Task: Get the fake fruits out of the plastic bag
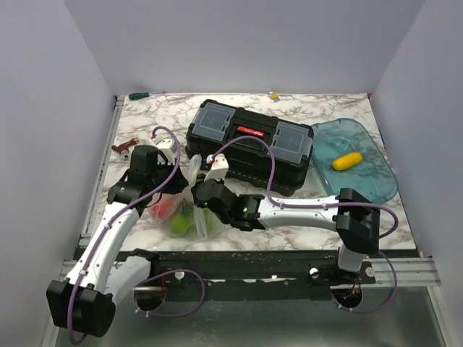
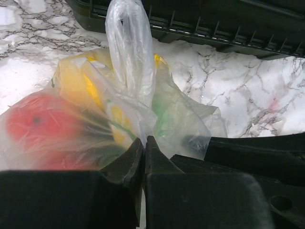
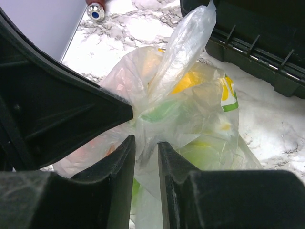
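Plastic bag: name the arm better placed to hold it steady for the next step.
Left. The left gripper is shut with the plastic bag pinched at its tips; the right gripper stands with jaws apart around the film, gripping nothing yet.

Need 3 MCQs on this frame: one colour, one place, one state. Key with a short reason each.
1. The toolbox is:
A black
B blue
C white

2. The loose yellow fruit lies:
A on the toolbox lid
B in the blue tray
C on the floor

3. The left hand is:
A wide open
B shut on the plastic bag
C shut on the toolbox handle

Key:
1 A: its shell is black in the top view.
2 B: the fruit sits inside the tray, right of the toolbox.
3 B: the left wrist view shows the fingers together with bag film pinched between them.
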Controlling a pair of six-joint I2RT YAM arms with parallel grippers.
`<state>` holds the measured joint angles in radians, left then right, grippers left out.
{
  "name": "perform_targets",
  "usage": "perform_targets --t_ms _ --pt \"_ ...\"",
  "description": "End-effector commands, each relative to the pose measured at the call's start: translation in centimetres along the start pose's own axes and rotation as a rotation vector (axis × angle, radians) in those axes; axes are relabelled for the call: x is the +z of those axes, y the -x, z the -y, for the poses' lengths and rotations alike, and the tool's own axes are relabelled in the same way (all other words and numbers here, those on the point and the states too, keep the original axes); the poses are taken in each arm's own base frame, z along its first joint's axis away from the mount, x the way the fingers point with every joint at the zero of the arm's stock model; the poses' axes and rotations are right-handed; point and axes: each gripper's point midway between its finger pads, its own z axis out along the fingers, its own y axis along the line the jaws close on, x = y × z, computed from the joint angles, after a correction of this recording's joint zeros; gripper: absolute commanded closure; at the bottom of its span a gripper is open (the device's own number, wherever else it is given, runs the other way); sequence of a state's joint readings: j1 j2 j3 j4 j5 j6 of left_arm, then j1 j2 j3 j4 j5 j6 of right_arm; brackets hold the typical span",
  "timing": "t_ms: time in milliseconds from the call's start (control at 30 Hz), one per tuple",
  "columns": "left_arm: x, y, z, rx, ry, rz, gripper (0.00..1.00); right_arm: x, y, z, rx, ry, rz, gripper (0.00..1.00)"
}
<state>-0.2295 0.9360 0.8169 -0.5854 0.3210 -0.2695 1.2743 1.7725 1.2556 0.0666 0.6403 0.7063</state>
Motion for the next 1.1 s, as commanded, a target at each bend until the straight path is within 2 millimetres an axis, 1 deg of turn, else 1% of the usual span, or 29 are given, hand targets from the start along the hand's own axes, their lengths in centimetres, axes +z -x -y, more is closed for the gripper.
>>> perform_targets --t_ms 0,67,167,200,233,267,333,433,533,567,633,767,867,967,1067 --pt "-1.0 0.9 0.8 0.029 -0.026 0.044 0.99 0.0 1.1 -0.5 0.008 0.013 0.019 0.69" --pt "-1.2 1.1 0.8 0.032 -0.020 0.058 0.99 0.1 1.0 -0.6 0.005 0.011 0.011 0.67" --pt "-1.4 1.3 0.9 0.035 -0.020 0.070 0.95 0.3 0.4 -0.6 0.007 0.017 0.002 0.68" --pt "-1.4 1.3 0.8 0.036 -0.017 0.072 0.95 0.3 0.4 -0.5 0.004 0.012 0.001 0.71" --pt "-1.5 1.3 0.7 0.036 -0.009 0.075 0.99 0.4 0.3 -0.3 0.000 -0.001 0.002 0.75" --pt "-1.6 1.4 0.6 0.034 0.001 0.078 1.00 0.4 0.3 0.0 0.004 -0.011 0.004 0.80" --pt "-1.7 1.6 0.2 0.030 0.028 0.089 1.00 0.4 0.2 0.3 0.009 -0.023 0.010 0.85" --pt "-2.3 2.1 -0.9 0.015 0.097 0.123 1.00 0.2 0.4 0.8 0.006 -0.043 0.018 0.92" --pt "-2.9 2.5 -1.9 -0.002 0.166 0.158 1.00 0.1 0.1 1.3 0.008 -0.053 0.019 0.93" --pt "-3.2 2.7 -2.5 -0.011 0.201 0.175 1.00 0.1 0.0 1.6 0.002 -0.060 0.018 0.95" --pt "-4.1 3.0 -4.3 -0.043 0.306 0.210 1.00 0.0 -0.2 1.8 -0.002 -0.069 0.015 0.98" --pt "-5.2 3.2 -6.2 -0.098 0.430 0.250 1.00 -0.2 -0.2 2.3 -0.015 -0.078 0.016 0.99" --pt "-5.8 3.1 -7.4 -0.133 0.505 0.260 1.00 -0.5 -0.1 3.1 -0.015 -0.099 0.030 0.99" --pt "-6.2 3.2 -8.0 -0.147 0.546 0.267 1.00 -1.0 0.3 4.0 -0.028 -0.123 0.046 0.99" --pt "-6.6 3.3 -8.2 -0.142 0.558 0.279 1.00 -1.5 0.4 5.5 -0.028 -0.163 0.069 0.99"
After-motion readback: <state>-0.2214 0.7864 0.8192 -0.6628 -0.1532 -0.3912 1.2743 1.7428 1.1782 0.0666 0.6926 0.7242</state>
